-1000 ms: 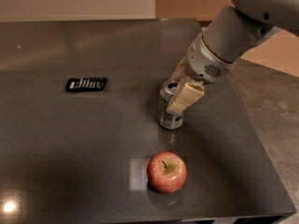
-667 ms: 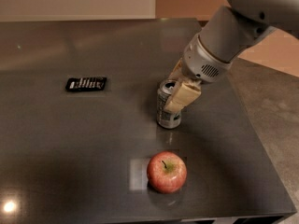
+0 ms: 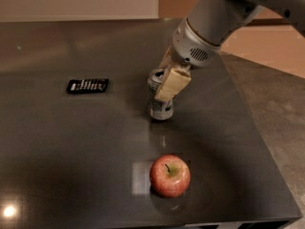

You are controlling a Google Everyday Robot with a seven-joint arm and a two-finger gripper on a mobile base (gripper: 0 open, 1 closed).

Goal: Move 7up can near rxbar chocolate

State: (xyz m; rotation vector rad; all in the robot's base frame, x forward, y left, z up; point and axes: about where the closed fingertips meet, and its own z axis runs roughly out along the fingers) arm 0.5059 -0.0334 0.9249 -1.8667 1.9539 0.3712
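The 7up can [image 3: 160, 109], silver-grey with faint green markings, is held upright just above the dark table [image 3: 57, 142] near its middle. My gripper [image 3: 161, 86] comes down from the upper right and is shut on the can's upper part. One cream finger [image 3: 172, 83] lies across the can's front right side; the other is mostly hidden behind it. The rxbar chocolate [image 3: 87, 85], a flat black bar with white lettering, lies on the table to the left of the can, with a clear gap between them.
A red apple [image 3: 169, 175] sits near the front of the table, below the can. The table's right edge [image 3: 257, 142] runs diagonally, with speckled floor beyond it. The front edge is just below the apple.
The gripper and the can have moved together to the left and slightly back, toward the rxbar. The apple and the bar have not moved.
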